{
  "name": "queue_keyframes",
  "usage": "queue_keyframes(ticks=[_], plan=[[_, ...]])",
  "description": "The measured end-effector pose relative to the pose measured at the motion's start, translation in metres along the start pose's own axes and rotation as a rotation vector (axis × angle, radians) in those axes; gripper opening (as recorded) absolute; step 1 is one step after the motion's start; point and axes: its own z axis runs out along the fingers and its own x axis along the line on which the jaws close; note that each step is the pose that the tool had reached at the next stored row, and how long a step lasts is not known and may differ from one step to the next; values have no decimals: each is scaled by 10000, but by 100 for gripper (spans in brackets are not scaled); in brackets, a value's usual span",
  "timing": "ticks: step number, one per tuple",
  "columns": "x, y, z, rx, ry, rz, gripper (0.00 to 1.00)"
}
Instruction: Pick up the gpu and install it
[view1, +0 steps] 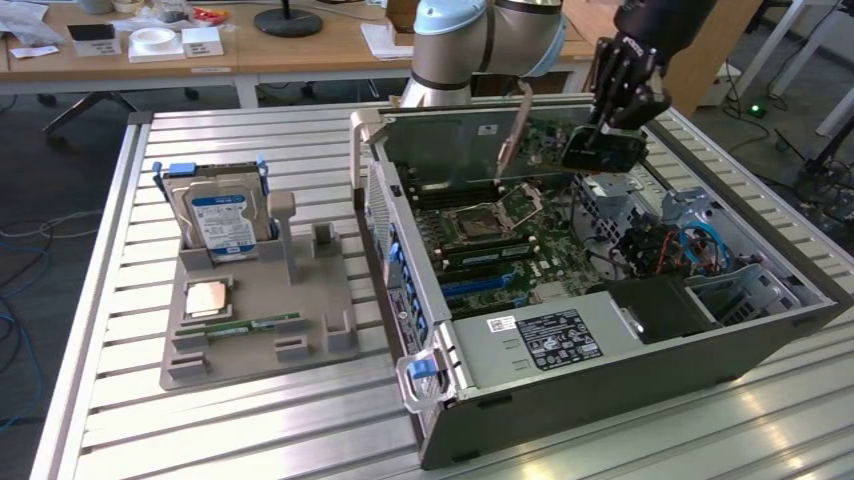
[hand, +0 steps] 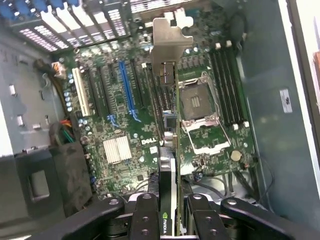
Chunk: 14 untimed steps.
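Here, an open computer case (view1: 641, 370) lies on its side on a slatted metal bench (view1: 200, 440), one corner close to the bench's near edge, with a labelled power supply (view1: 561, 335) at the case's near end. Beside it, toward the bench's edge on the exterior view's left, a grey tray (view1: 240, 365) carries a memory stick (view1: 240, 325) and a processor chip (view1: 204, 297) lying flat. Behind them a hard drive (view1: 220, 220) stands upright in its holder.

Further in, the motherboard (view1: 481, 240) lines the floor of the case, its processor socket (view1: 481, 215) uncovered. Over the far part of the board, near the case's far wall, the pincer (view1: 621, 118) on the robot arm (view1: 481, 40) points downward with the gpu (view1: 561, 140) clamped between its fingers. The jaws are drawn in most of the way, onto the card's thickness. They grip the end with the black cooler, so the card reaches out from the fingertips toward the exterior view's left.

In the wrist view the pincer (hand: 170, 212) has a finger on each side of the gpu (hand: 167, 175). The card, seen edge-on, stretches to its silver bracket (hand: 170, 40), crossing the motherboard (hand: 125, 115) between the blue slot (hand: 127, 90) and the socket. Whether the card's lower edge touches the board cannot be told. Beyond the bench's far edge stand wooden desks (view1: 267, 55).
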Motion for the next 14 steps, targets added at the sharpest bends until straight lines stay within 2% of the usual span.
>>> queue_keyframes(ticks=[9, 14], plan=[[0, 0, 1, -21, 62, -1220, 27], [0, 0, 1, -27, 84, -1630, 27]])
